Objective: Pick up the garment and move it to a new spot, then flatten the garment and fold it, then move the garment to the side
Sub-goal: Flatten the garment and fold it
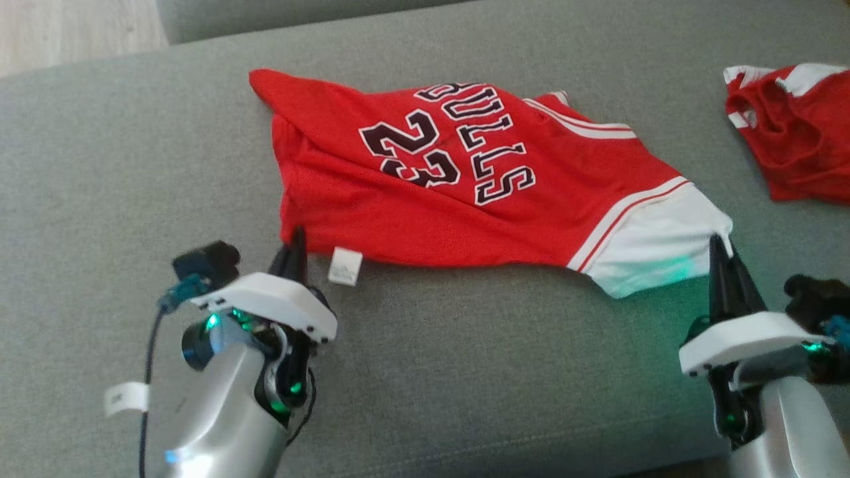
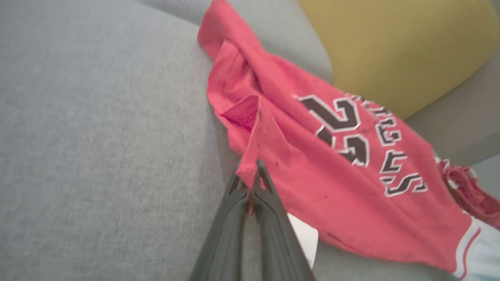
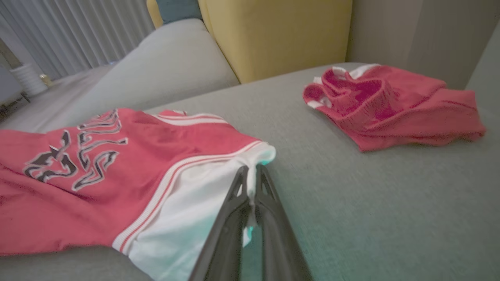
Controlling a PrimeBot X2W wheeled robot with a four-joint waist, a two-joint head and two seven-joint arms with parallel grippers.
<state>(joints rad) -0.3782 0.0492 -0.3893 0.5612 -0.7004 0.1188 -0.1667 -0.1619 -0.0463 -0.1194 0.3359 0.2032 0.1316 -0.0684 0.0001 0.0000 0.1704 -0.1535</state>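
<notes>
Left claw [image 1: 296, 234] pinched tight on jersey [image 1: 465, 206] red corner, right claw [image 1: 721, 243] pinching its white corner

Head view looks down; both low, close wrist views share the garment [image 1: 431, 222].

A home is indicated, most likely a living room. A broad sofa seat [image 1: 133, 166], upholstered in grey woven fabric, is seen, and a further grey cushion is raised behind it. A mustard-yellow upholstered back [image 3: 273, 35] is set against the far edge of the seat, and a teal cushion [image 3: 175, 9] is glimpsed above it. Pale pleated curtains [image 3: 90, 31] are hung at the far side, and light wood-plank flooring [image 1: 73, 30] is shown beyond the sofa. Everyday clothing is laid on the seat: a red basketball jersey [image 1: 431, 192] and, well apart from it, a crumpled second red garment [image 3: 390, 105]. A plain beige wall [image 3: 390, 31] is seen behind.
</notes>
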